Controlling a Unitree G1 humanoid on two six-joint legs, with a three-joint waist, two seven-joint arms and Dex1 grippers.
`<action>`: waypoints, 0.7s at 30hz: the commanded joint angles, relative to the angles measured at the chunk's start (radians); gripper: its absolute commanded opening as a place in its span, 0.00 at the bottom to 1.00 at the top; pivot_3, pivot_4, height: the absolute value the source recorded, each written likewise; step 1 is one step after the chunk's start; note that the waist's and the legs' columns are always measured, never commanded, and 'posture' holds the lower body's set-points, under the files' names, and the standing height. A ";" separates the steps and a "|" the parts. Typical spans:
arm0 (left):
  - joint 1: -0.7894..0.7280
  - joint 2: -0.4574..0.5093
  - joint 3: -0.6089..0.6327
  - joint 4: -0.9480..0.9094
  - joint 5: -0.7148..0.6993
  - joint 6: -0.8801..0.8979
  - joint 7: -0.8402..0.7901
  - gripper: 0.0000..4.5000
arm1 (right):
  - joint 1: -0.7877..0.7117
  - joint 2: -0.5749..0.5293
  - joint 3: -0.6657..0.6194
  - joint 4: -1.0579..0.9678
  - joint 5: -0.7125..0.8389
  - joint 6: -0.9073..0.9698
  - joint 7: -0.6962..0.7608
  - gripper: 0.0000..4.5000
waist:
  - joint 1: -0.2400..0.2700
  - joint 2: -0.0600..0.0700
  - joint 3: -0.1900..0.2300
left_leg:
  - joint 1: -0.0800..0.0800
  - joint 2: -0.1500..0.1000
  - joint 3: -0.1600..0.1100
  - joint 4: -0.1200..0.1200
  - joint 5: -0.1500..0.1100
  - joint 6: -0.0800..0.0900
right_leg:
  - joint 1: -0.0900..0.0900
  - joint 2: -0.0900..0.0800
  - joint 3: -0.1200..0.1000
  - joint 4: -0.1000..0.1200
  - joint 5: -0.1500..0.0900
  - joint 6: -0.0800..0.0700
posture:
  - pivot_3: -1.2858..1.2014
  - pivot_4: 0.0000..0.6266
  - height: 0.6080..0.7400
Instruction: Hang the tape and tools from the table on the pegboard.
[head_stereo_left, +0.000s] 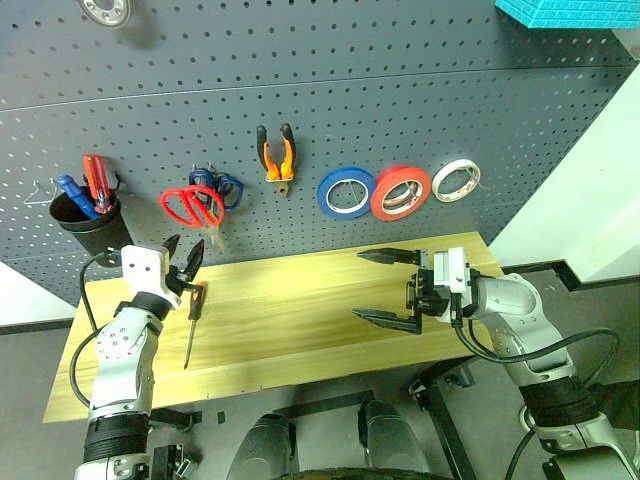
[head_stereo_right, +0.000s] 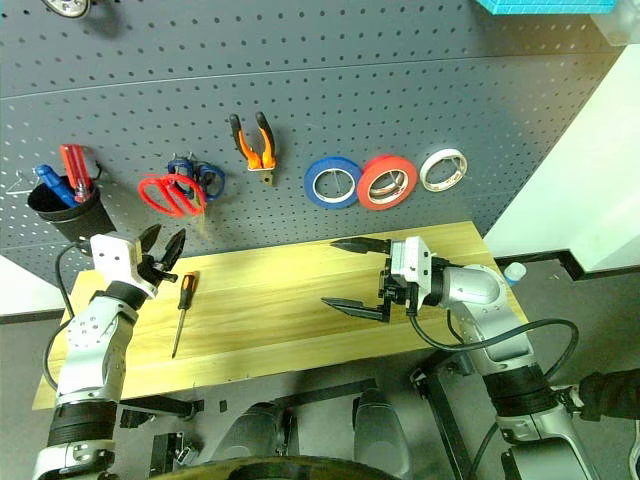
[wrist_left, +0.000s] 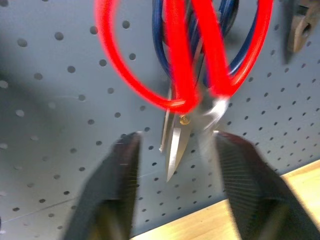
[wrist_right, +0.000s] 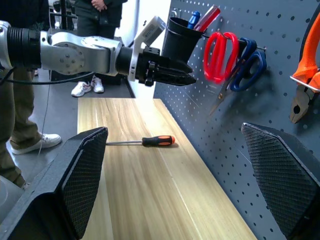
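Note:
The red-handled scissors hang on the pegboard, in front of blue-handled scissors. My left gripper is open just below them; the steel blades hang down beyond its fingertips without touching them. The pliers and the red tape also hang on the board. The orange-and-black screwdriver lies on the table under my left gripper. My right gripper is wide open and empty over the table's right part, pointing left.
A blue roll and a whitish roll hang on either side of the red tape. A black cup on the board's left holds blue- and red-handled tools. People stand beyond the table's left end.

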 joint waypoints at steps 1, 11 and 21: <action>0.082 0.034 0.007 -0.129 -0.040 0.174 0.001 0.69 | -0.002 -0.011 -0.020 -0.004 -0.039 -0.029 -0.017 1.00 | -0.004 0.001 0.000 | 0.000 0.000 0.000 0.000 0.000 0.000 | 0.000 0.000 0.000 0.000 0.000 0.000 | 0.49 0.13 0.98; 0.108 0.068 0.107 -0.079 -0.119 0.720 0.164 0.78 | -0.022 -0.044 0.025 0.049 -0.152 -0.065 0.011 1.00 | -0.016 0.002 0.000 | 0.003 0.000 -0.002 0.000 -0.001 0.001 | 0.002 0.000 -0.001 0.002 -0.003 0.004 | 0.51 0.18 0.98; -0.247 0.114 0.031 0.327 -0.011 0.922 0.263 0.99 | -0.007 -0.033 0.030 0.060 -0.156 -0.095 0.009 1.00 | -0.021 0.001 0.000 | 0.012 0.000 -0.002 -0.003 -0.001 0.001 | 0.010 0.000 -0.001 0.001 -0.003 0.005 | 0.50 0.19 0.98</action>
